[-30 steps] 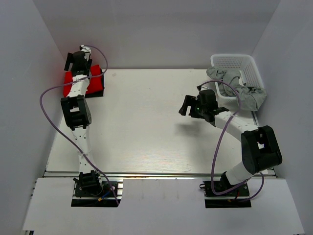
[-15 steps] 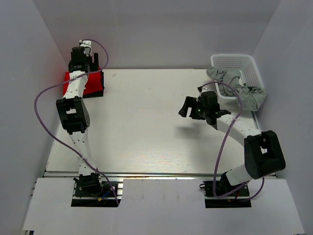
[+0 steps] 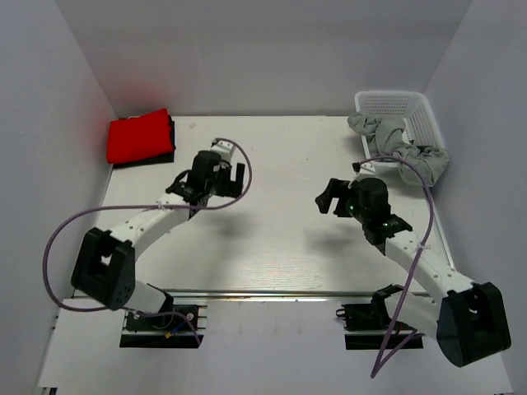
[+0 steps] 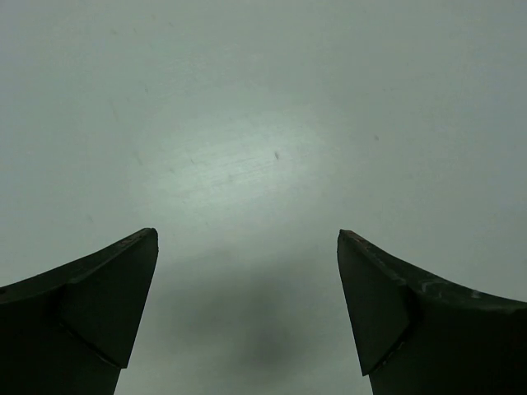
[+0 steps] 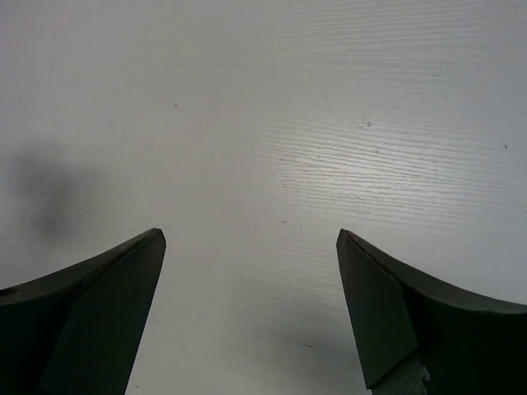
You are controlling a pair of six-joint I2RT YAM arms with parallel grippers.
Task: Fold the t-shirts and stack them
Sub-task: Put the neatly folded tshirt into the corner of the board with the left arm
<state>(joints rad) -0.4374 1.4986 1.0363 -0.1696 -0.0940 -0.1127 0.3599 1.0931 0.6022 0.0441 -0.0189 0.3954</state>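
T-shirts (image 3: 140, 137) stacked folded, red over black, well left of the basket (image 3: 395, 103), kept clear of the open tabletop (image 3: 272, 239); grey cloth (image 3: 412, 160) draped over the basket rim, likely next; left hand (image 4: 247, 247) and right hand (image 5: 251, 243) released, empty, left of the basket

Stacked t-shirts (image 3: 140, 138) far-left on table (image 3: 272, 239); basket (image 3: 394, 104) far-right, cloth (image 3: 416, 160) draped over rim.
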